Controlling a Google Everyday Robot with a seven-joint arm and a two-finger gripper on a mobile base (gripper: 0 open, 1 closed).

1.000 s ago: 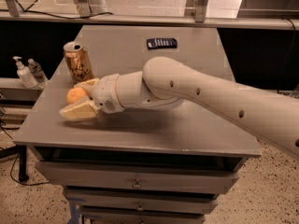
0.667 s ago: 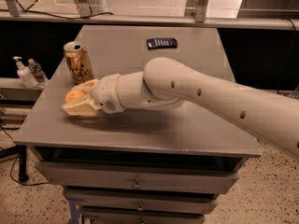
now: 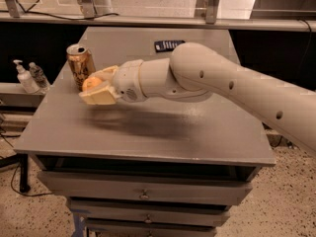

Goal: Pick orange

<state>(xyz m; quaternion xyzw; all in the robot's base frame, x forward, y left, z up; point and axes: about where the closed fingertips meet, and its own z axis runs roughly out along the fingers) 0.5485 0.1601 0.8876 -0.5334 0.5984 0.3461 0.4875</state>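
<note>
The orange is a small round fruit sitting between the pale fingers of my gripper. The gripper is shut on it and holds it a little above the grey table top, with a shadow underneath. The white arm reaches in from the right. The copper-orange drink can stands upright just behind and to the left of the gripper, close to the orange.
A dark flat device lies at the back middle of the table. Two small bottles stand on a lower ledge to the left. Drawers sit below the table's front edge.
The gripper has risen from the table with the orange in it and shifted slightly right and back, nearer the can.
</note>
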